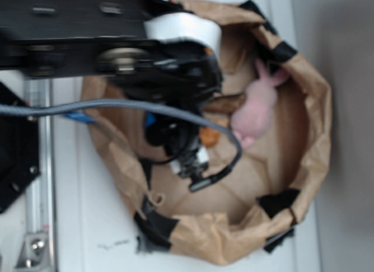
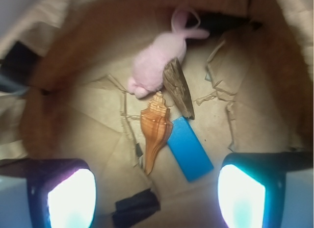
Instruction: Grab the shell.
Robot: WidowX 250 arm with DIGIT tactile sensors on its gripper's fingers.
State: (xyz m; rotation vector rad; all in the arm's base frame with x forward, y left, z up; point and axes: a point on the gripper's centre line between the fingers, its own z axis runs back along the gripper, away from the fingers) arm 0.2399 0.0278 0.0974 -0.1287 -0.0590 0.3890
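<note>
Nearest to the exterior camera is the black robot arm (image 1: 117, 44), which hides much of the scene, with a grey cable (image 1: 105, 105) running across it. Below it the gripper (image 1: 193, 161) hangs inside a brown paper bag (image 1: 304, 137) that lies on the white tabletop (image 1: 87, 225). From this view I cannot tell how the jaws stand, because they are small and blurred. Only a small orange part of the shell (image 1: 209, 137) shows beside the arm, close to a pink plush rabbit (image 1: 257, 108); a brown piece (image 1: 228, 103) lies just beside the rabbit. In the wrist view the two fingers (image 2: 68, 198) frame the bottom corners, well apart from each other, so the jaws are spread and they pinch nothing. The shell (image 2: 154, 130) lies whole on the bag floor between them but further ahead, its bulbous end toward the rabbit (image 2: 157, 61) and its long point toward the camera. A blue block (image 2: 190, 148) is just beside it, perhaps touching, and the dark brown tapered piece (image 2: 179, 88) lies near its bulbous end. I judge that the task is at the approach: the gripper looks roughly lined up over the shell, but descent and closing are left. The wrist view gives the shell's full shape and its neighbours; the exterior view gives the bag's place and the arm above it.
</note>
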